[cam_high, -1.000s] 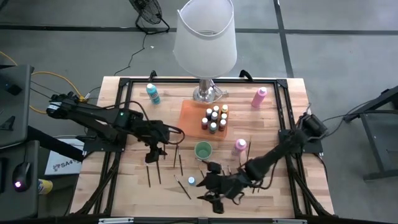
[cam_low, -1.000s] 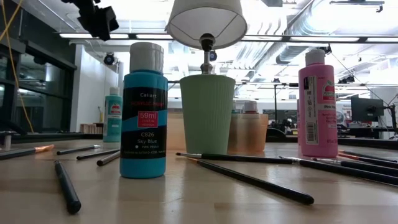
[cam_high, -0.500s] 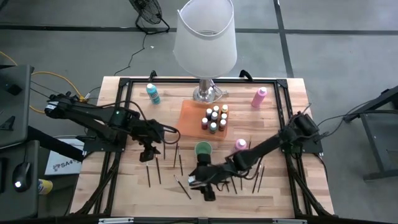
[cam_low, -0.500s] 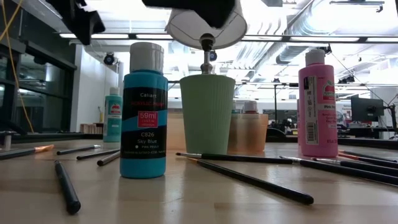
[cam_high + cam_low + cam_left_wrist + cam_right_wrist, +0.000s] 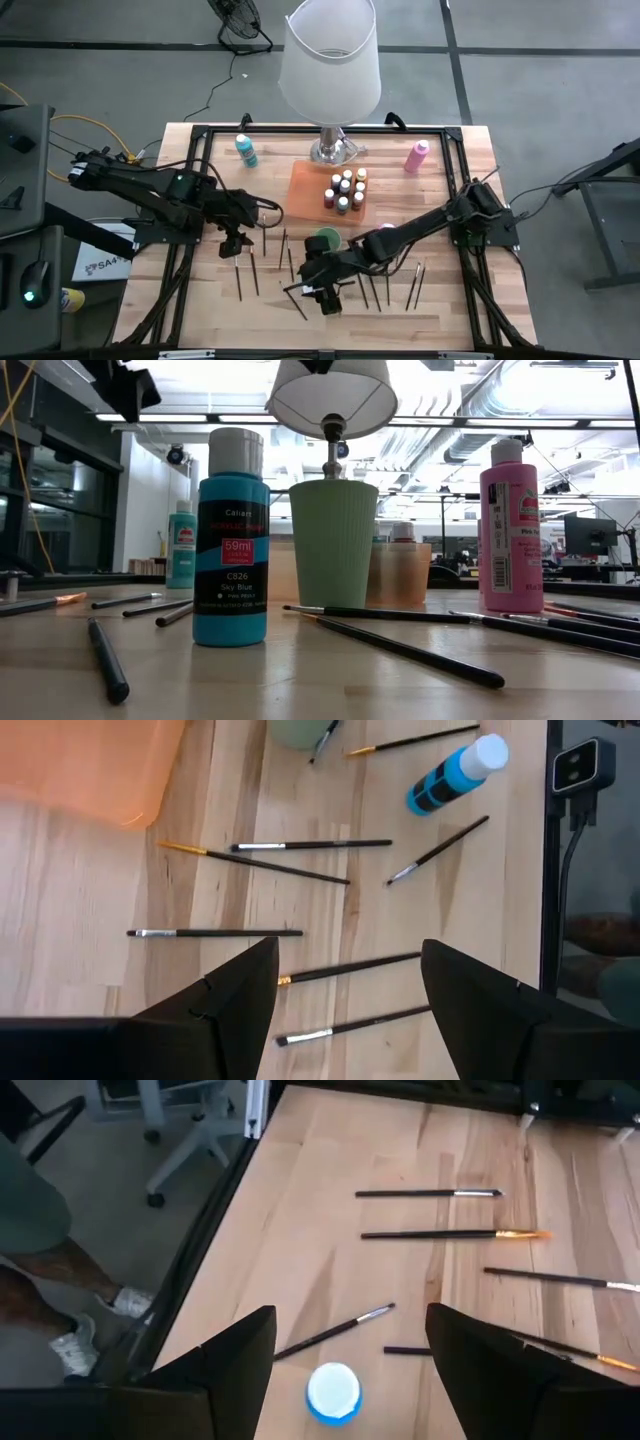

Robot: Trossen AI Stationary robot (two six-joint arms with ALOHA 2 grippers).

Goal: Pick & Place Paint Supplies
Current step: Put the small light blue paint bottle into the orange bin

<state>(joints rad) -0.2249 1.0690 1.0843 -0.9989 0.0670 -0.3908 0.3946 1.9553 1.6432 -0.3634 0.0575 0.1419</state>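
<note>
I read the label on the nearest sky blue bottle (image 5: 231,540) clearly: "Calian", "59ml", "C826", "Sky Blue". It stands upright with a white cap near the front of the counter (image 5: 450,310), just in front of the ribbed green cup (image 5: 333,544). The pink bottle (image 5: 511,526) beside the cup carries a label too small for me to read, and a teal bottle (image 5: 181,548) stands farther back. Thin dark-handled brushes (image 5: 400,645) lie scattered flat across the wood. Small capped bottles (image 5: 345,190) cluster on the orange tray (image 5: 305,186) by the lamp base (image 5: 331,151).

My right end effector (image 5: 350,1365) hangs directly above the blue bottle's white cap, fingers spread apart, holding nothing. My left end effector (image 5: 350,985) hovers over loose brushes, fingers likewise apart and empty.
</note>
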